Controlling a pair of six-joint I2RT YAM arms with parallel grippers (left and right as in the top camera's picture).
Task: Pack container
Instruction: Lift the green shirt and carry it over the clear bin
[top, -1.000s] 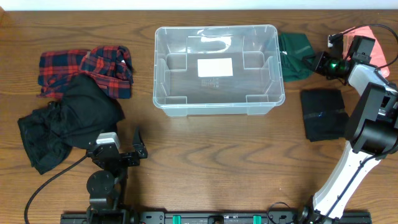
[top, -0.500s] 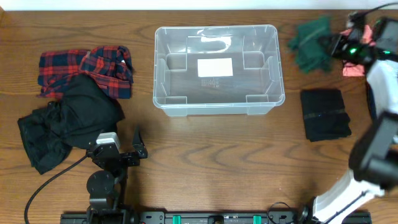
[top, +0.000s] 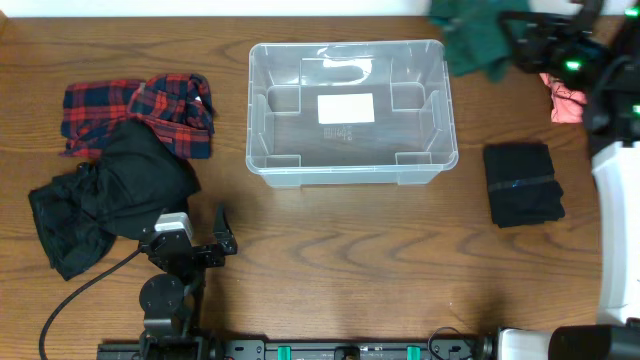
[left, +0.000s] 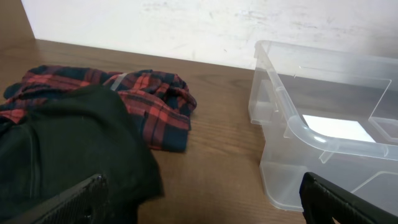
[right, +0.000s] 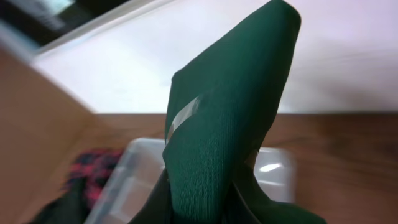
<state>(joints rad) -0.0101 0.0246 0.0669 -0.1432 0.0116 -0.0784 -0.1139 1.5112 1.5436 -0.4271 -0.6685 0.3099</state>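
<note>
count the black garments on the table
2: a crumpled black garment at the left, partly over the plaid cloth, and a folded black garment right of the container. More could be hidden underneath.

Clear rect. plastic storage bin (top: 350, 176), rounded corners, thick rim. Upright, open-topped, empty, on wood tabletop; upper centre of overhead frame, long sides parallel w/ frame top. White label (top: 346, 107) w/ dark print at centre of bottom. Moulded steps at inner corners. Left-wrist view: right side of frame (left: 292, 127).
</note>
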